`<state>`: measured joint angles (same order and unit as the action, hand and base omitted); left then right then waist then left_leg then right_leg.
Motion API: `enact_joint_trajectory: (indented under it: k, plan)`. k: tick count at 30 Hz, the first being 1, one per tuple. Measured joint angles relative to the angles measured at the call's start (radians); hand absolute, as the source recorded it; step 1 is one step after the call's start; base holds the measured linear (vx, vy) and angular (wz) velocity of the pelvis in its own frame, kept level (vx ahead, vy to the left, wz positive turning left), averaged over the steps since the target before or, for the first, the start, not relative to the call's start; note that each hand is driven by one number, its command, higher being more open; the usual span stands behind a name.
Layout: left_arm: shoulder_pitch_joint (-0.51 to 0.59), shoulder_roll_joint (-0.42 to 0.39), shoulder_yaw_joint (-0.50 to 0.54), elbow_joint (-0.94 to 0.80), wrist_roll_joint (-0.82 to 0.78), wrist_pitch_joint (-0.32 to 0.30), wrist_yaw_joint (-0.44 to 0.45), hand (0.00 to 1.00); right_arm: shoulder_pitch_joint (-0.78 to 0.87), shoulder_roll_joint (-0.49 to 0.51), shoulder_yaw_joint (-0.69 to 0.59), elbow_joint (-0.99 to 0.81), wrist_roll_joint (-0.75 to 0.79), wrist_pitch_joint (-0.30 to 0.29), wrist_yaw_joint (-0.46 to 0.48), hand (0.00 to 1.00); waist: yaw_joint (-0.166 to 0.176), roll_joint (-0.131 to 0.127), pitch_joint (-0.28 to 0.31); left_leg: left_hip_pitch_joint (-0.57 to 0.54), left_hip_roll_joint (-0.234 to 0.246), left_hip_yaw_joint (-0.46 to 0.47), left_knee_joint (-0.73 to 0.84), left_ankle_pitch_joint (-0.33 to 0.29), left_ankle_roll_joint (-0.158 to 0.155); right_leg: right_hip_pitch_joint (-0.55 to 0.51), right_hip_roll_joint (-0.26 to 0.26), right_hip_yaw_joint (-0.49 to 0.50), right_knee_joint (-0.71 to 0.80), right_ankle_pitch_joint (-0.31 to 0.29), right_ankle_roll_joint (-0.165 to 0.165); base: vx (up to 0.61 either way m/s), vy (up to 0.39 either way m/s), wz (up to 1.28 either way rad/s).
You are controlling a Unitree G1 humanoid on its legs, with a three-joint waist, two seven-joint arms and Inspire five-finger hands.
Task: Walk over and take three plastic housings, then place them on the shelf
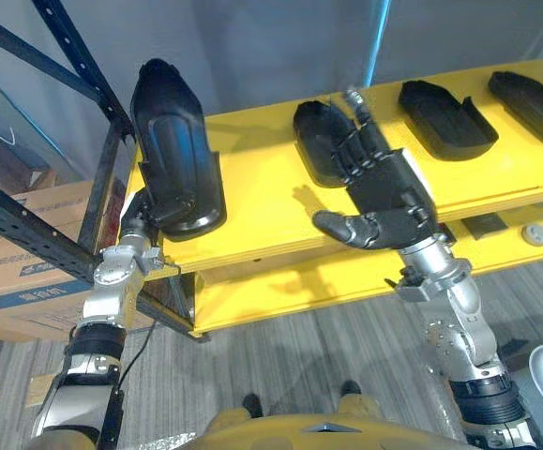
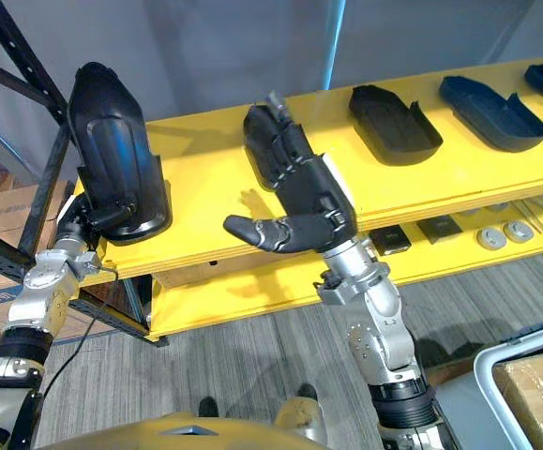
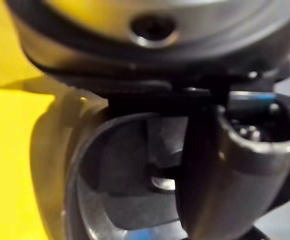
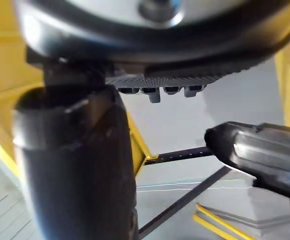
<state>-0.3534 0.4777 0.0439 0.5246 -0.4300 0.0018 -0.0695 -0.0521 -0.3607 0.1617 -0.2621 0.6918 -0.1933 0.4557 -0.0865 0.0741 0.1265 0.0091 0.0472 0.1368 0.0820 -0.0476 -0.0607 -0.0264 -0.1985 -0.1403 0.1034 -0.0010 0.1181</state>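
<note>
1. Left robot hand [image 1: 138, 217]: clamped on the lower end of the held housing [image 1: 173, 141] and largely hidden behind it.
2. Held housing: black, standing upright with a slight tilt, rising above the left robot hand at the left end of the yellow shelf [image 1: 252, 197]. Whether its lower end rests on the shelf cannot be determined.
3. Right robot hand [image 1: 388, 192]: fingers straight and apart, thumb spread toward the left robot hand, clamped on nothing.
4. Second housing [image 1: 313, 136]: lies hollow side up on the shelf, partly under the right robot hand's fingertips. Contact cannot be confirmed.
5. Third housing [image 1: 444, 117]: on the shelf, right of the right robot hand and apart from it.
6. Fourth housing [image 1: 534, 98]: on the shelf, farther right again.
7. Lower shelf [image 1: 280, 281]: below both hands; two round discs [image 1: 535, 234] lie on it, right of the right wrist.
8. Rack frame [image 1: 83, 66] and cardboard box [image 1: 18, 253]: left of the left robot hand.
</note>
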Motion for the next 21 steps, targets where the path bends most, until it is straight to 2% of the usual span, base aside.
enact_joint_trajectory:
  k: [2, 5, 9, 13, 21]
  plan:
    - [-0.039, 0.006, -0.012, 0.025, -0.005, 0.016, 0.004, 0.00, 0.000, -0.002, 0.037, 0.001, 0.000, 0.011, 0.006, 1.00, 0.000, 0.006, 0.010, 0.000, 0.001, 0.004, 0.000, 0.000, 0.000, -0.004, 0.001, 0.005, 0.003, 0.000, 0.000, 0.00, -0.001, -0.07]
    - [-0.082, 0.013, -0.020, 0.054, -0.055, 0.073, 0.013, 0.00, 0.000, -0.003, 0.087, 0.002, 0.000, 0.013, 0.014, 1.00, -0.003, 0.016, 0.024, 0.002, 0.003, 0.007, 0.000, 0.000, 0.000, -0.009, 0.002, 0.011, 0.011, -0.004, -0.006, -0.03, -0.002, -0.05]
    - [-0.083, 0.031, -0.019, 0.059, -0.131, 0.110, 0.011, 0.00, 0.000, -0.002, 0.110, 0.002, 0.000, 0.015, 0.014, 1.00, -0.001, 0.017, 0.033, 0.000, 0.010, 0.016, 0.000, 0.001, -0.001, -0.022, 0.008, 0.020, 0.024, -0.008, -0.011, -0.03, -0.011, -0.06]
    - [-0.085, 0.046, -0.018, 0.073, -0.162, 0.115, -0.003, 0.00, 0.000, 0.001, 0.126, -0.013, -0.002, 0.036, 0.005, 1.00, -0.002, 0.023, 0.046, 0.002, 0.014, 0.021, 0.001, 0.002, -0.002, -0.026, 0.011, 0.025, 0.040, -0.012, -0.015, -0.04, -0.014, -0.04]
    - [-0.091, 0.046, 0.009, 0.073, -0.154, 0.129, 0.016, 0.00, 0.000, 0.008, 0.125, -0.036, -0.003, 0.042, -0.029, 1.00, -0.014, 0.026, 0.066, 0.007, 0.015, 0.030, -0.017, 0.017, -0.004, -0.039, 0.012, 0.032, 0.055, -0.015, -0.014, -0.03, -0.005, -0.03]
